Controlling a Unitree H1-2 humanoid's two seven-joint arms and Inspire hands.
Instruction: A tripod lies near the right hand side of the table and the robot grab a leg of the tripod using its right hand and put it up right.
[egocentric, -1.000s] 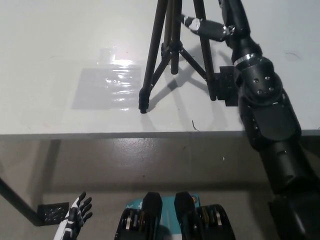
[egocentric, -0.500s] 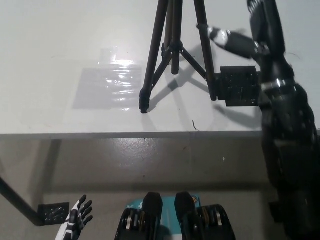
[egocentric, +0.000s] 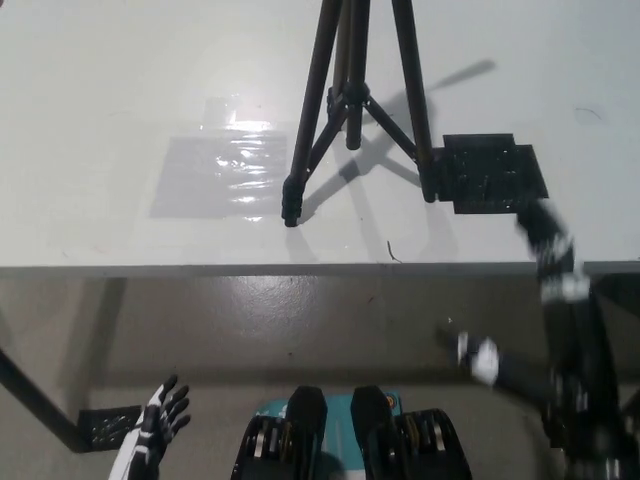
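Tripod (egocentric: 352, 100) upright on table (egocentric: 120, 90), right of centre, feet planted, nothing touching it. Black patch (egocentric: 492, 173) just beside its right foot. Right hand (egocentric: 545, 240) blurred at table's near right edge, well clear of tripod; finger state can't tell. Left hand (egocentric: 160, 420) low at bottom left, fingers spread, empty.

Showing a white left hand (egocentric: 160, 422) with black segments along slim fingers, atop a white wrist. Showing a black right arm (egocentric: 578, 370), motion-blurred, built of rounded glossy housings, with a pale silvery band near a joint and a whitish capped piece jutting sideways.
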